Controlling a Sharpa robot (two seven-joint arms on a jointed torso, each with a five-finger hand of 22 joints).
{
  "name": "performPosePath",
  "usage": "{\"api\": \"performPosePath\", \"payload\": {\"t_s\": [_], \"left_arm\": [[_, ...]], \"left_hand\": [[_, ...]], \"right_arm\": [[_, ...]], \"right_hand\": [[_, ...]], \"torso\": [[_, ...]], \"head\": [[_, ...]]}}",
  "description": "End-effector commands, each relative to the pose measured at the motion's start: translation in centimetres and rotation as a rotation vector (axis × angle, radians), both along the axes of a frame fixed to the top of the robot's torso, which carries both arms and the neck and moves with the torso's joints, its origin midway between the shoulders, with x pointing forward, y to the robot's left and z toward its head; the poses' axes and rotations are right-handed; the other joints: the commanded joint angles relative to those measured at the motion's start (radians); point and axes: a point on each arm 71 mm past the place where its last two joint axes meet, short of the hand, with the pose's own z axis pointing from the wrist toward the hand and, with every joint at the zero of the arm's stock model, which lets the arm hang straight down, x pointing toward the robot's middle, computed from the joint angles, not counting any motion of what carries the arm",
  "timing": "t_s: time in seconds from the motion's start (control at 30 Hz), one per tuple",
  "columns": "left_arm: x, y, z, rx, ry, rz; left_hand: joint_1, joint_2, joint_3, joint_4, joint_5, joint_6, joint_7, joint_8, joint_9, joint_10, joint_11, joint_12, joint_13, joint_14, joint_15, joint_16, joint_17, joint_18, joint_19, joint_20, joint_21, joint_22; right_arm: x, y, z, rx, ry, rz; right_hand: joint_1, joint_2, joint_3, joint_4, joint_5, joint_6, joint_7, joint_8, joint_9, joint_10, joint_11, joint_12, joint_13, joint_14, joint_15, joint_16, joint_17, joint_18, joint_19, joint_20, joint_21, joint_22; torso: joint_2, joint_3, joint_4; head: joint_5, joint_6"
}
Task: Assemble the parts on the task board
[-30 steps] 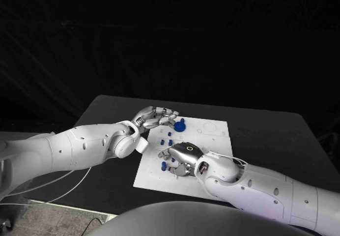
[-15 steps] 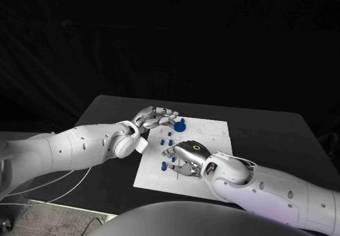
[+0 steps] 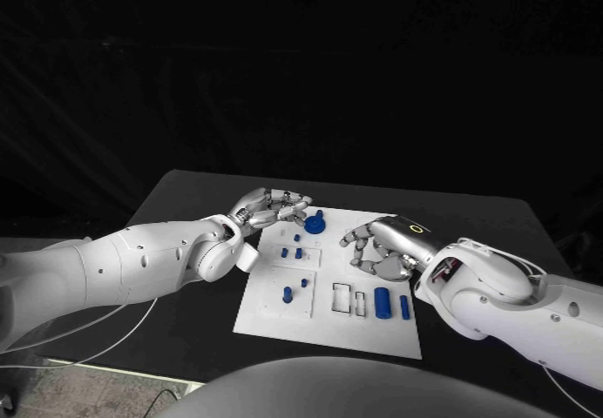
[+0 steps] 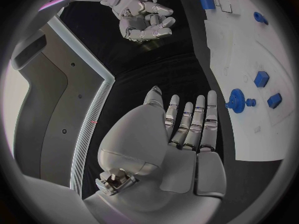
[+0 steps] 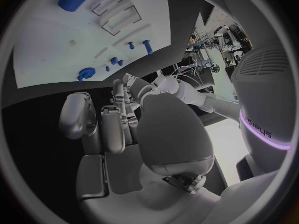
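- The white task board (image 3: 270, 318) lies mid-table, carrying blue parts (image 3: 382, 302) in its recesses; a blue gear (image 3: 315, 224) stands near its far edge.
- Left hand (image 3: 270, 208) curled, seemingly holding nothing.
- Right hand (image 3: 381, 247) curled above the board, apparently empty.

Task board (image 3: 377, 326) matt white; parts (image 3: 382, 302) smooth blue plastic; table (image 3: 477, 222) matt black.

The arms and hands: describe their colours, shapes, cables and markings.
Both arms are smooth, rounded white shells with small dark dots. The left hand and right hand are silver metal with segmented fingers. The right hand's back bears a small yellow-green ring. Thin white cables loop at the right wrist and trail under the left arm.
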Motion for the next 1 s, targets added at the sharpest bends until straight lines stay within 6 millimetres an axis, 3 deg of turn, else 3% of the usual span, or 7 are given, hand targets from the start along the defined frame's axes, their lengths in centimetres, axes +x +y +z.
{"api": "performPosePath", "payload": {"t_s": [0.03, 0.17, 0.4, 0.53, 0.67, 0.87, 1.0], "left_arm": [[0.0, 0.0, 0.4, -0.033, -0.052, 0.006], [-0.1, 0.1, 0.6, -0.045, -0.084, 0.008], [-0.4, 0.0, 0.9, -0.051, -0.126, 0.001], [-0.5, 0.0, 0.9, -0.054, -0.124, -0.007], [-0.6, 0.0, 0.8, -0.057, -0.117, -0.016], [-0.7, 0.0, 0.7, -0.055, -0.110, -0.024], [-0.8, 0.1, 0.5, -0.053, -0.101, -0.026]], "left_hand": [[-0.015, -0.002, -0.012, 0.000, 0.003, -0.008, -0.003, 0.007, -0.001, -0.007, 0.003, 0.007, -0.002, -0.012, -0.005, 0.004, -0.003, -0.012, -0.001, -0.006, -0.010, 0.000], [-0.045, -0.002, -0.039, 0.001, -0.007, -0.008, -0.006, 0.013, -0.004, -0.009, -0.002, 0.019, -0.009, -0.035, -0.020, 0.002, -0.010, -0.008, -0.037, -0.016, -0.037, -0.010], [-0.083, 0.003, -0.074, 0.000, -0.043, -0.013, -0.006, 0.026, -0.013, -0.051, -0.036, 0.001, -0.063, -0.177, -0.050, -0.086, -0.079, -0.003, -0.279, -0.031, -0.068, -0.118], [-0.077, 0.010, -0.073, -0.001, -0.039, -0.018, -0.004, 0.027, -0.018, -0.062, -0.039, -0.010, -0.086, -0.215, -0.050, -0.128, -0.108, 0.009, -0.299, -0.021, -0.066, -0.144], [-0.073, 0.013, -0.072, -0.001, -0.036, -0.021, -0.001, 0.028, -0.019, -0.063, -0.036, -0.012, -0.092, -0.212, -0.047, -0.126, -0.114, 0.012, -0.296, -0.009, -0.063, -0.151], [-0.071, 0.015, -0.072, 0.000, -0.035, -0.023, 0.000, 0.028, -0.021, -0.064, -0.035, -0.014, -0.094, -0.210, -0.045, -0.126, -0.119, 0.012, -0.295, 0.003, -0.063, -0.158], [-0.068, 0.019, -0.071, 0.000, -0.031, -0.025, 0.001, 0.028, -0.022, -0.066, -0.032, -0.015, -0.094, -0.206, -0.041, -0.121, -0.122, 0.013, -0.294, 0.011, -0.063, -0.163]], "right_arm": [[0.4, -1.9, -0.7, -0.004, 0.141, -0.096], [0.6, -4.1, -2.0, -0.084, 0.241, -0.173], [0.3, -6.5, -3.5, -0.202, 0.320, -0.286], [0.2, -7.0, -3.9, -0.279, 0.321, -0.327], [0.0, -7.3, -4.3, -0.359, 0.310, -0.357], [-0.3, -7.2, -4.7, -0.436, 0.260, -0.374], [-0.5, -6.8, -5.1, -0.460, 0.241, -0.377]], "right_hand": [[-0.013, 0.005, -0.036, 0.008, 0.004, 0.022, -0.020, 0.024, 0.018, -0.082, -0.014, 0.369, 0.331, -0.003, -0.014, -0.007, -0.009, 0.008, -0.004, -0.021, -0.019, 0.136], [-0.102, 0.033, -0.076, 0.076, -0.013, 0.044, -0.028, 0.065, 0.052, 0.218, -0.032, 0.854, 0.923, 0.011, -0.011, 0.010, 0.014, 0.006, 0.008, -0.026, -0.004, 0.142], [-0.287, 0.065, -0.153, 0.210, -0.003, 0.115, -0.069, 0.128, 0.113, 0.512, -0.069, 1.054, 1.256, 0.105, -0.046, 0.139, 0.201, -0.035, 0.112, -0.057, 0.215, 0.199], [-0.356, 0.062, -0.188, 0.252, -0.018, 0.142, -0.085, 0.164, 0.166, 0.524, -0.082, 1.062, 1.272, 0.104, -0.055, 0.128, 0.183, -0.046, 0.135, -0.067, 0.269, 0.213], [-0.398, 0.057, -0.216, 0.272, -0.036, 0.150, -0.105, 0.231, 0.268, 0.524, -0.100, 1.062, 1.272, 0.104, -0.069, 0.120, 0.169, -0.050, 0.144, -0.082, 0.290, 0.218], [-0.466, 0.045, -0.252, 0.306, -0.078, 0.124, -0.128, 0.376, 0.508, 0.524, -0.123, 1.062, 1.272, 0.109, -0.084, 0.128, 0.178, -0.066, 0.165, -0.100, 0.367, 0.240], [-0.518, 0.046, -0.258, 0.307, -0.122, 0.122, -0.139, 0.411, 0.601, 0.524, -0.128, 1.062, 1.272, 0.110, -0.091, 0.132, 0.179, -0.074, 0.173, -0.104, 0.401, 0.249]], "torso": [[0.000, -0.0008, -0.0031], [0.000, 0.0011, -0.0022], [0.000, -0.0010, -0.0036], [0.000, -0.0004, -0.0028], [-0.001, -0.0011, -0.0002], [0.000, 0.0002, -0.0016], [-0.001, -0.0003, -0.0015]], "head": [[-0.002, 0.000], [-0.005, 0.000], [-0.007, 0.000], [-0.012, 0.000], [-0.017, 0.000], [-0.015, 0.000], [-0.016, 0.000]]}}
